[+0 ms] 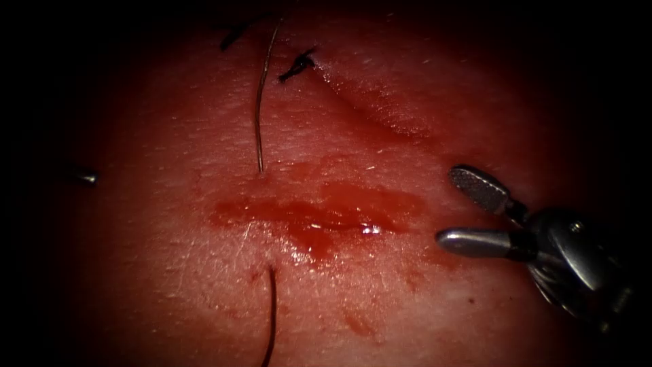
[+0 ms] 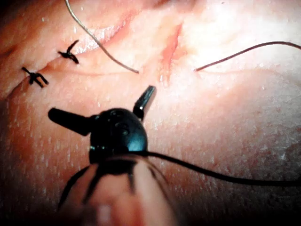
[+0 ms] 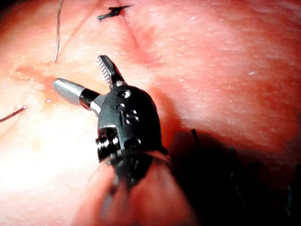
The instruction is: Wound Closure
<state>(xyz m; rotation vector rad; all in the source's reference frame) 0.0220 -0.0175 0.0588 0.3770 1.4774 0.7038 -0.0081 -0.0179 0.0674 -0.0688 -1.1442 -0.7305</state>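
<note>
While both end effectors gape wide and empty, right end effector (image 1: 451,207) sits right of cut (image 1: 319,217), thread (image 1: 259,109) crossing it.

Left tool (image 1: 87,178) mostly lost in dark; thread (image 1: 271,316) cut off by the frame edge

Silver right end effector (image 1: 454,207), serrated jaw faces
</note>
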